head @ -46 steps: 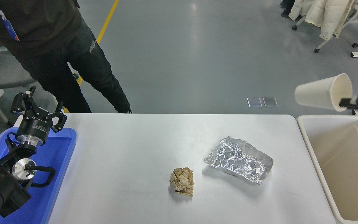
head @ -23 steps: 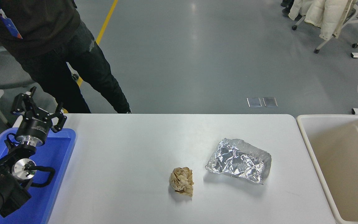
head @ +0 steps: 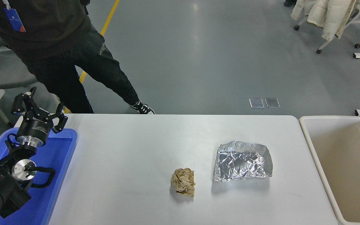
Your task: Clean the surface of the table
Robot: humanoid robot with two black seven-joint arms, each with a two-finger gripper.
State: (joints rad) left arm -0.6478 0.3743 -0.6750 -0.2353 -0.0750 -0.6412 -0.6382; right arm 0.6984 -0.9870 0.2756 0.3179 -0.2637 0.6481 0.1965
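The white table surface (head: pixel 136 150) fills the middle of the head view. A crumpled brown paper ball (head: pixel 183 182) lies on it near the front centre. A crumpled silver foil tray (head: pixel 243 161) lies to the right of the ball, apart from it. My left gripper (head: pixel 39 107) is open and empty, parked above the far end of the blue tray (head: pixel 58 147) at the left. My right arm and gripper are out of view.
A beige bin (head: pixel 342 162) stands at the table's right end. A person in dark clothes (head: pixel 58 40) stands beyond the far left corner. A chair with a white coat (head: pixel 330 15) stands on the floor at the far right.
My right gripper with the white paper cup has moved out of the picture to the right. The foil tray has turned and shifted slightly. The person has stepped right.
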